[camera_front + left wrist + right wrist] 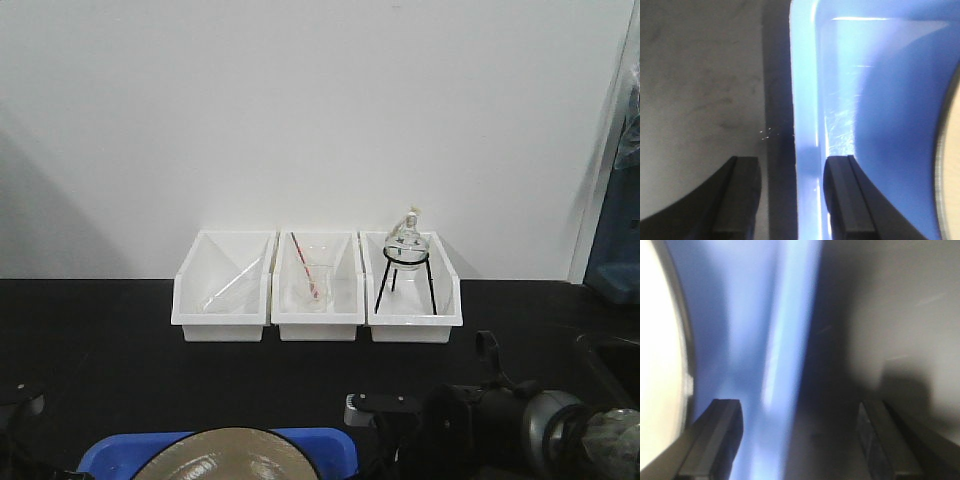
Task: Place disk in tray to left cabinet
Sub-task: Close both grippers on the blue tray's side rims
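The bright blue rectangular plastic tray (110, 452) lies on the matte black table (90, 340) at 6 o'clock of the front view. The glossy beige round disk (235, 455) with a dark rim rests inside it. Only this view shows three white plastic bins (317, 290), at 12 o'clock from the tray. The left wrist view shows fine scratches on the smooth tray wall. There the left gripper (790, 162) stands parted across the rim and holds nothing. The right gripper (799, 407), blurred, gapes wider across the opposite rim, also with nothing in it.
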Robot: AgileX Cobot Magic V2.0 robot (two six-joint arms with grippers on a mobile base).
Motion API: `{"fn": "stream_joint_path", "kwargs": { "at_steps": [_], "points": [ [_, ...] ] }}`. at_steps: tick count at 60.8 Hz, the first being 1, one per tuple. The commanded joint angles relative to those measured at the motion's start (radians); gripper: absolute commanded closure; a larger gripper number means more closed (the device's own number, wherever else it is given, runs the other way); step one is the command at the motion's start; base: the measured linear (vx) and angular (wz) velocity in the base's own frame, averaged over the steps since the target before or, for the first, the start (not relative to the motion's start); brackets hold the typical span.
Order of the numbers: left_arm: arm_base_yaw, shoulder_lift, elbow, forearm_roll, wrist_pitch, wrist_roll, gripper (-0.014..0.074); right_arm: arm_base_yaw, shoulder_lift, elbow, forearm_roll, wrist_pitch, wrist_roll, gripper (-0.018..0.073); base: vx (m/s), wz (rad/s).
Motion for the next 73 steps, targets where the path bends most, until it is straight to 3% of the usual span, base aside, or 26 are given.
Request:
{"fn": "stream_joint_path", "kwargs": {
  "at_steps": [1, 12, 34, 49, 61, 73],
  "points": [
    [-0.007, -0.019, -0.030, -0.047, -0.022, 0.011, 0.0163, 0.002, -0.031, -0.036, 0.028, -0.039, -0.008, 0.0027, 0.00, 0.00],
    [-0.007, 0.007, -0.030, -0.079, -0.037, 0.027, 0.0163, 0.002, 0.008, -0.095, 0.072, -0.009, -0.008, 0.0064, 0.00, 0.00],
    [-0.007, 0.073, -0.030, -0.090, -0.072, 0.046, 0.0163, 0.002, 0.086, -0.199, 0.087, 0.120, -0.008, 0.0225, 0.00, 0.00],
    [-0.007, 0.123, -0.030, -0.176, -0.078, 0.083, 0.0198, 0.001, 0.089, -0.197, 0.087, 0.192, -0.006, 0.0407, 0.00, 0.00],
    [-0.007, 0.138, -0.030, -0.278, -0.029, 0.201, 0.0288, 0.001, 0.089, -0.197, 0.092, 0.212, 0.000, 0.0572, 0.00, 0.00],
    [-0.007, 0.137, -0.030, -0.335, 0.051, 0.209, 0.0462, -0.002, 0.087, -0.199, 0.135, 0.215, 0.000, 0.0569, 0.00, 0.00]
  ]
}}
